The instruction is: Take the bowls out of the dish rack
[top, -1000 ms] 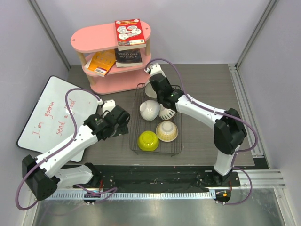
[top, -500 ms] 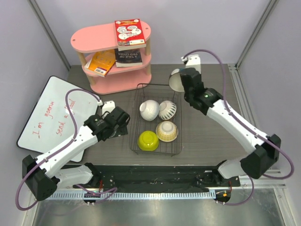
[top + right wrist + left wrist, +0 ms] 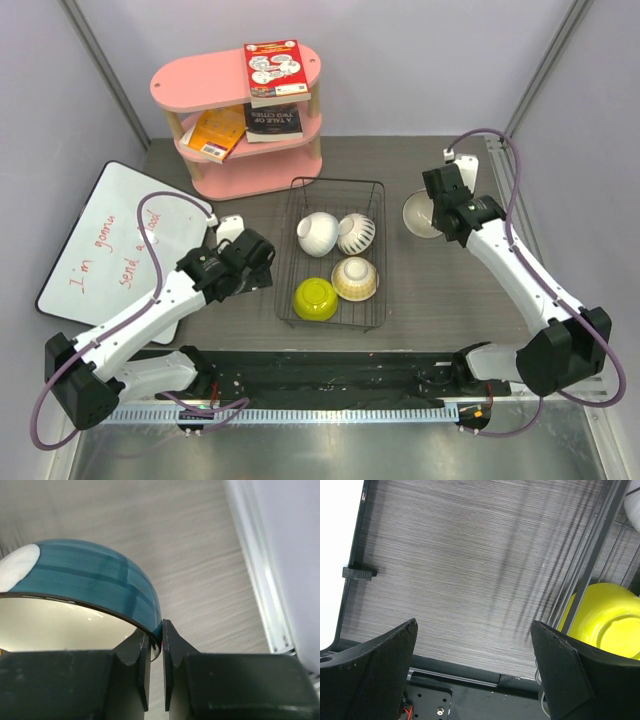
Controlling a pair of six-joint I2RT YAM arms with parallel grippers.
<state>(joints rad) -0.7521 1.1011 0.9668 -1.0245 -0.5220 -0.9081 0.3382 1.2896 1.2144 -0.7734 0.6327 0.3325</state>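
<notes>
The black wire dish rack (image 3: pixel 334 187) stands mid-table and holds a yellow-green bowl (image 3: pixel 315 298) and three other bowls (image 3: pixel 318 233), (image 3: pixel 356 233), (image 3: pixel 354 278). My right gripper (image 3: pixel 437 212) is shut on the rim of the teal-and-white bowl (image 3: pixel 419 215), held to the right of the rack over the table. In the right wrist view the fingers (image 3: pixel 172 650) pinch the teal rim (image 3: pixel 90 587). My left gripper (image 3: pixel 262 262) is open and empty just left of the rack. The left wrist view shows the yellow-green bowl (image 3: pixel 610 620) behind the rack wires (image 3: pixel 592 565).
A pink three-tier shelf (image 3: pixel 240 120) with books stands at the back left. A whiteboard (image 3: pixel 110 240) lies at the left. A metal rail (image 3: pixel 515 210) runs along the table's right edge.
My right arm has carried the teal-and-white bowl from the rack's far end out to the right and now holds it beside the rack. The left arm has barely moved.
</notes>
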